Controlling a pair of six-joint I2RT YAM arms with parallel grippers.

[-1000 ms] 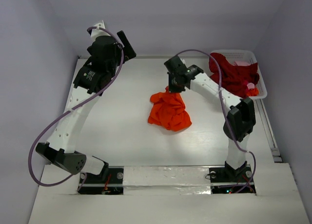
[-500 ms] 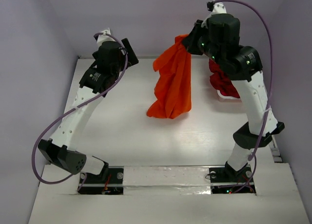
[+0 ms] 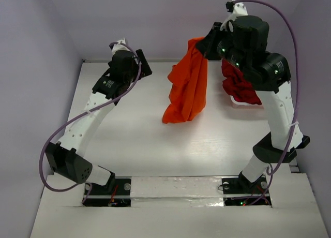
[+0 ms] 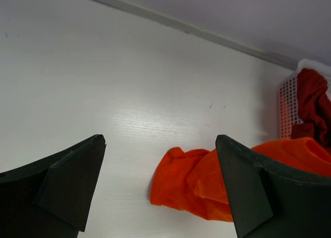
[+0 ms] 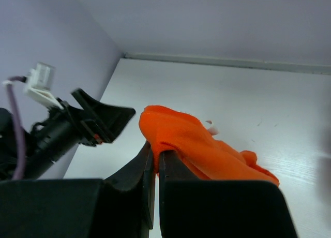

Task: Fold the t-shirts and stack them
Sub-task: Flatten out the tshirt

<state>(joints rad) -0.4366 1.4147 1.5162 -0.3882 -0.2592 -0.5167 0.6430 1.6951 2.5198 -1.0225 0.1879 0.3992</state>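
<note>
The right gripper [image 5: 155,151] has hoisted the orange shirt [image 3: 187,88] off the table [image 3: 129,134]; clamped shut on its top, it lets the hem brush the surface. The left gripper [image 4: 159,142] hovers wide open and empty. Nothing is folded yet, and the dark red shirt [image 3: 239,83] waits in the basket [image 3: 234,99].

The white flat table [image 3: 129,145] carries the bunched lower end of a bright orange-red cloth t-shirt [image 3: 186,93] near its middle, and a white lattice plastic basket [image 4: 287,101] at its far right corner.
</note>
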